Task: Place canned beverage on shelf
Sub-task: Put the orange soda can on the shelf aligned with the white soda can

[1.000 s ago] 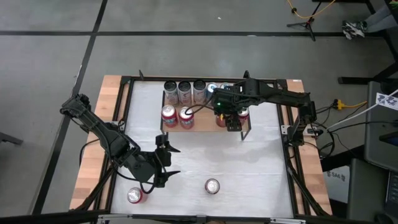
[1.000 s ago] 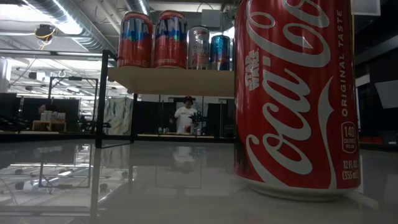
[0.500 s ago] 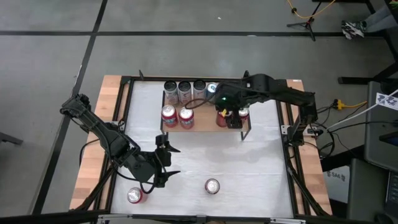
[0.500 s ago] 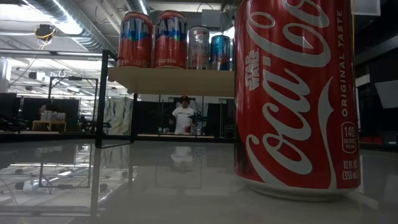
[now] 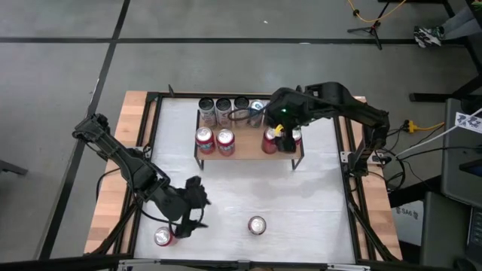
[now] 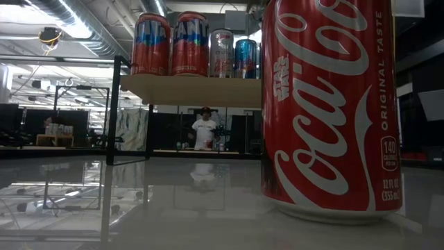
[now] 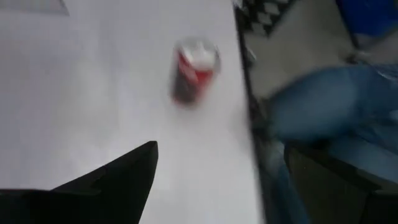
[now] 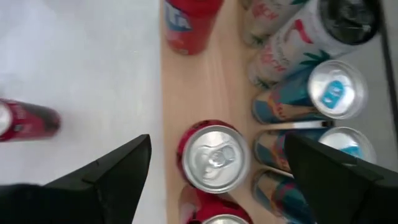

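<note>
The shelf (image 5: 248, 150) stands at the far middle of the table, its light wood plank (image 8: 208, 87) carrying several cans. A red can with a silver top (image 8: 214, 158) stands upright on the plank's front right part. My right gripper (image 8: 217, 142) hovers above that can, open and touching nothing. Two more red cans (image 5: 163, 237) (image 5: 257, 224) stand on the white table near its near edge. My left gripper (image 5: 192, 209) hangs open above the table between them. Its wrist view shows one upright red can (image 7: 194, 68) close to the table's edge.
In the low view a large red cola can (image 6: 326, 104) fills the right half, and the shelf (image 6: 194, 87) with its cans stands behind it. A person in blue trousers (image 7: 323, 118) is just past the table's edge. The table's middle (image 5: 248, 188) is bare white.
My right gripper has risen straight up from the front right can on the shelf, staying open; the can stays upright on the plank. My left gripper has moved a little toward the near edge and rolled its wrist, so its fingers now point more toward the near edge.
</note>
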